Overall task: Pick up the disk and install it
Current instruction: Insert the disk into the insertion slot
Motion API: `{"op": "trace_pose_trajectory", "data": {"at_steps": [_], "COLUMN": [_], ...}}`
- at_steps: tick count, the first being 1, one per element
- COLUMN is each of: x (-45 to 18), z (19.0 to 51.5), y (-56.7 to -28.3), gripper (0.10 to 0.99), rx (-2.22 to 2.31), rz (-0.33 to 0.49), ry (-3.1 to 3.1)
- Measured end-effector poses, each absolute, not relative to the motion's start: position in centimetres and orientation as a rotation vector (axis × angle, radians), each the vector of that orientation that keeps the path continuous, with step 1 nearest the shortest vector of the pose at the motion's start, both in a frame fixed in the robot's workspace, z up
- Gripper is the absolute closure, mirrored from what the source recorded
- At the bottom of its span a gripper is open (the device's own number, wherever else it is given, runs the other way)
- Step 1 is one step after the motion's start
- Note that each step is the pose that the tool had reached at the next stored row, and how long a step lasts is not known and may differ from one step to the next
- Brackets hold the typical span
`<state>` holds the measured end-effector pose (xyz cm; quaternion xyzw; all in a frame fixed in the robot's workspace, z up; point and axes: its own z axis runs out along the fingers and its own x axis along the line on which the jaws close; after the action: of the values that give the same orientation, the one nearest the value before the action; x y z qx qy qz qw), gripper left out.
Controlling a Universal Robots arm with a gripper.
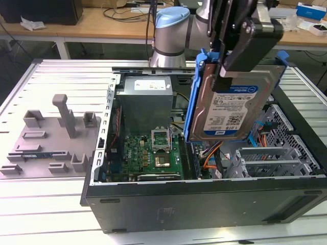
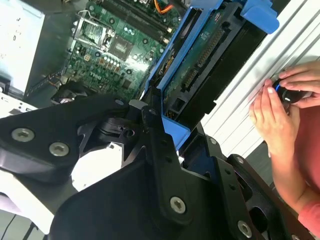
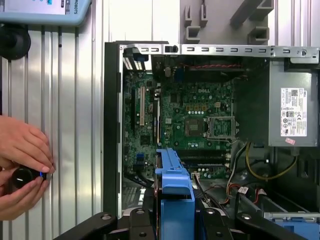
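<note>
The disk [image 1: 231, 109] hangs in the air above the open computer case [image 1: 204, 204], nearly on edge and slightly tilted, its white-and-blue label facing the exterior camera. The blue bracket frames it on both long sides. Its lower edge sits over the interior, between the motherboard [image 1: 153, 153] and the grey drive cage [image 1: 271, 158] on the exterior view's right, touching neither.

The gripper [image 1: 232, 66] is clamped on the disk at its upper end. In both wrist views the black fingers [image 2: 160, 145] close on the blue bracket [image 3: 175, 185], with the drive's circuit-board underside showing in the second wrist view.

Inside the case: the grey power supply box [image 1: 145, 102] with its white sticker, beyond the motherboard, and orange and yellow cables near the cage.

Outside the case: a grey fixture tray [image 1: 51, 138] with upright posts lies on the slatted metal table [image 1: 41, 209] at the exterior view's left.

A person's hands [image 3: 22, 145] rest on the table beside the case, around a small black round object [image 3: 22, 176].
</note>
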<state>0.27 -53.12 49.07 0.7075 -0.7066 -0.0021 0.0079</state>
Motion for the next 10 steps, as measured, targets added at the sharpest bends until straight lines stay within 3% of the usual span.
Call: {"op": "trace_pose_trajectory", "data": {"at_steps": [10], "x": [3.2], "z": [49.0], "y": [-53.1], "gripper": [0.718], "rx": [2.204], "rz": [-0.007], "ry": [-2.217]}}
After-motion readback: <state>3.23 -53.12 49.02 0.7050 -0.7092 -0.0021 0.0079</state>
